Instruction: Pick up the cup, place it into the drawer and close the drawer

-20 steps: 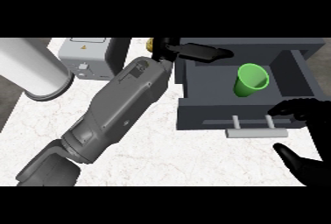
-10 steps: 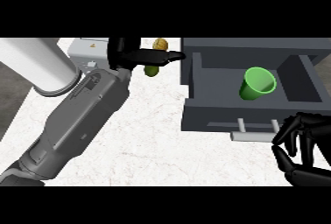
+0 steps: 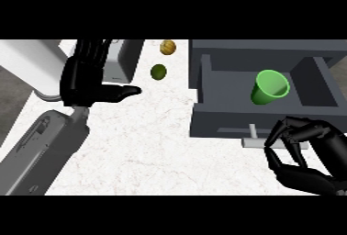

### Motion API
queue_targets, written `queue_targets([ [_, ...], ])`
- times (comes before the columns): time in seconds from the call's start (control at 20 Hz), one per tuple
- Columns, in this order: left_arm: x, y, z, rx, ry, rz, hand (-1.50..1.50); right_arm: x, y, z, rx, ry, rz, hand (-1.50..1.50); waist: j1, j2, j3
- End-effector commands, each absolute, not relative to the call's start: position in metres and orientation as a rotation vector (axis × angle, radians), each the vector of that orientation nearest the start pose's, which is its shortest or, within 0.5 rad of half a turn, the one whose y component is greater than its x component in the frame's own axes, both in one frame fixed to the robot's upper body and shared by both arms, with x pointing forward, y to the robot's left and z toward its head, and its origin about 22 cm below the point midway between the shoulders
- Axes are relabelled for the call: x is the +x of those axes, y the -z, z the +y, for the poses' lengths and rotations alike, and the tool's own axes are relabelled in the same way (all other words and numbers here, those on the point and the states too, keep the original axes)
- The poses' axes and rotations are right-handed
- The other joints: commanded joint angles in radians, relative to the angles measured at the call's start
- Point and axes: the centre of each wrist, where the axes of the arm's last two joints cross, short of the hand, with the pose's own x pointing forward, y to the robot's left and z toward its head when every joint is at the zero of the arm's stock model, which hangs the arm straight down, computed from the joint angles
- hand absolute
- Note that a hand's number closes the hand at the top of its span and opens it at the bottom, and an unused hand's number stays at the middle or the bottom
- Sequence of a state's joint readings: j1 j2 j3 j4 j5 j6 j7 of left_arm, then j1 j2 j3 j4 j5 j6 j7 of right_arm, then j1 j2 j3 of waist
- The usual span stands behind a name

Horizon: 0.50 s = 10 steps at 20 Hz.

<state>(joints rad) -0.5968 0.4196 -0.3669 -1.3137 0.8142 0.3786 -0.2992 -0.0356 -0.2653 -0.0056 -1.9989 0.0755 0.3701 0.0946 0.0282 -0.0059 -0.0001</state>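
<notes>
– In the upper right of the frame, operator, you have the bright green plastic cup (image 3: pixel 271 87) inside the open dark grey drawer (image 3: pixel 224 117). Its open rim shows toward the top edge, and nothing touches it (whether it stands or leans, I cannot tell).
– And the right hand?
– Look at the lower right. Your black right hand (image 3: pixel 308 153) sits just in front of the drawer's face, fingers curled and thumb beneath them. They overlap the right end of the pale grey bar handle (image 3: pixel 254 140), but you can see nothing clasped in them.
– The left one?
– Upper left of the frame: your black left hand (image 3: pixel 85 75) is spread, fingers straight and pointing at the top edge, thumb stuck out to the right, holding nothing. Its grey forearm (image 3: pixel 41 151) runs down to the lower left corner, above the white marbled counter (image 3: pixel 156 151).
– What lies around it?
– You have a white cylinder (image 3: pixel 24 64) at the far left and a grey box-shaped appliance (image 3: pixel 127 59) just right of the fingers. Between that box and the drawer, at top centre, lie a small round yellow-brown thing (image 3: pixel 168 47) and, just below it, a small round olive-green one (image 3: pixel 159 71) (what they are, I cannot tell). Both lie outside the drawer, apart from the cup.
</notes>
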Motion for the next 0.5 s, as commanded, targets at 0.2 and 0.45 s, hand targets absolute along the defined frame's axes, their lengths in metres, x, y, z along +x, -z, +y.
queue_targets([
  [0.2, 0.319, -0.096, 0.252, -0.285, -0.158, -1.881, -1.50, 0.237, -0.094, -0.238, -0.287, -1.088, -1.784, 1.50, 0.009, 0.005, 0.001],
  [0.45, 0.297, -0.075, 0.288, -0.257, -0.172, -1.891, -1.50, 0.263, -0.064, -0.225, -0.397, -1.176, -1.712, 1.50, -0.003, 0.008, 0.000],
])
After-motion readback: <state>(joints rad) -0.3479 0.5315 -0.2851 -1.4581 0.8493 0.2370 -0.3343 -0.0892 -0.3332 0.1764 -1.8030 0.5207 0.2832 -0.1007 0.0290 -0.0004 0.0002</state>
